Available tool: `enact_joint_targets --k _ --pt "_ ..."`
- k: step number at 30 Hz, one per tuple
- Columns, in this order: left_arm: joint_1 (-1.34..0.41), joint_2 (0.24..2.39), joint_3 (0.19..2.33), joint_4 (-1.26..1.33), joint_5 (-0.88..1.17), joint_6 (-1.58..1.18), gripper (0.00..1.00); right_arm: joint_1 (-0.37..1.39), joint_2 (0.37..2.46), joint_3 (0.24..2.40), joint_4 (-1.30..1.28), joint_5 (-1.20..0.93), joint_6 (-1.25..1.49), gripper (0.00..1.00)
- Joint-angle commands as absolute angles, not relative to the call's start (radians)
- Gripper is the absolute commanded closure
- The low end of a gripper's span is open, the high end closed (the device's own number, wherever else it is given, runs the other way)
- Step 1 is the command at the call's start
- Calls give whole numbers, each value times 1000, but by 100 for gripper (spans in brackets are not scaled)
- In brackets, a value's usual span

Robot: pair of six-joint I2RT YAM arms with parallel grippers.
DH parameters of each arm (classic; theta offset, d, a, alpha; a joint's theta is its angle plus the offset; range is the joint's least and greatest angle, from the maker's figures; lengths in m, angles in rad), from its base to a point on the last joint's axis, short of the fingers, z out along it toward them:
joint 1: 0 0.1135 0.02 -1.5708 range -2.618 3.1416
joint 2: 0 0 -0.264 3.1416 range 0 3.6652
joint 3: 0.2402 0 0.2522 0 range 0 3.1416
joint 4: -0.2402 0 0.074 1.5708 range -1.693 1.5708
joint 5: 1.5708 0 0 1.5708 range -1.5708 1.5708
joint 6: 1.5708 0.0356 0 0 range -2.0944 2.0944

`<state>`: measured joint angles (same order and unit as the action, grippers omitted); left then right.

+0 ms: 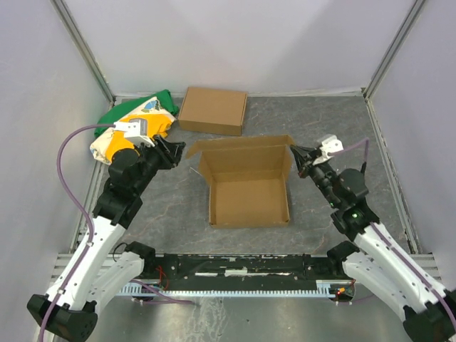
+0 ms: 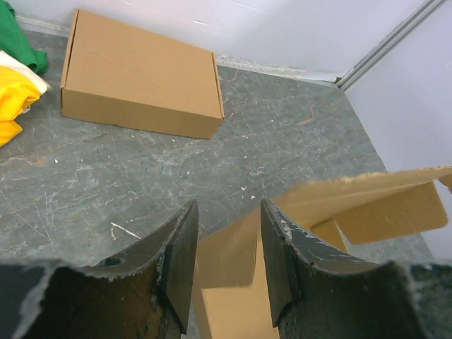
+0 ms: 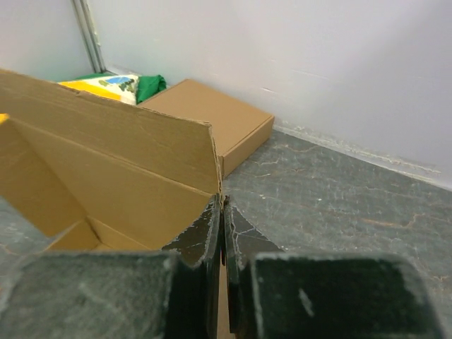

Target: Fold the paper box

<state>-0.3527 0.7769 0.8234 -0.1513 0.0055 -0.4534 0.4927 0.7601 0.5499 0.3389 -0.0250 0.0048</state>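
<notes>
The paper box (image 1: 249, 203) lies open in the middle of the table, side walls up and its lid flap raised at the back. My left gripper (image 1: 178, 150) is open at the box's back left corner. In the left wrist view (image 2: 227, 258) a cardboard flap (image 2: 233, 247) shows between the jaws, and I cannot tell if they touch it. My right gripper (image 1: 296, 157) is at the back right corner. In the right wrist view (image 3: 224, 215) it is shut on the thin right edge of the box's raised wall (image 3: 113, 162).
A ready-made brown cardboard box (image 1: 213, 110) lies closed at the back, also in the left wrist view (image 2: 141, 74) and the right wrist view (image 3: 212, 116). A green, yellow and white bag (image 1: 135, 122) lies at the back left. Grey walls enclose the table.
</notes>
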Motion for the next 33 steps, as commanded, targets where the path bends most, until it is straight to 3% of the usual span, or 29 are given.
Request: enact_joint_targets --k 1,5,10,23,33 --pt "-360 722 805 -144 29 -455 52 503 599 529 204 -8 94 91" --pt "-362 717 760 -163 38 -466 52 502 534 512 156 35 104 90" --pt "-371 715 666 -132 38 -506 53 502 612 577 110 2 110 90" --pt "-522 650 547 -135 -28 -600 56 503 605 495 198 -82 173 92" --pt "-622 537 467 -208 -104 -657 57 505 402 404 56 -111 267 92"
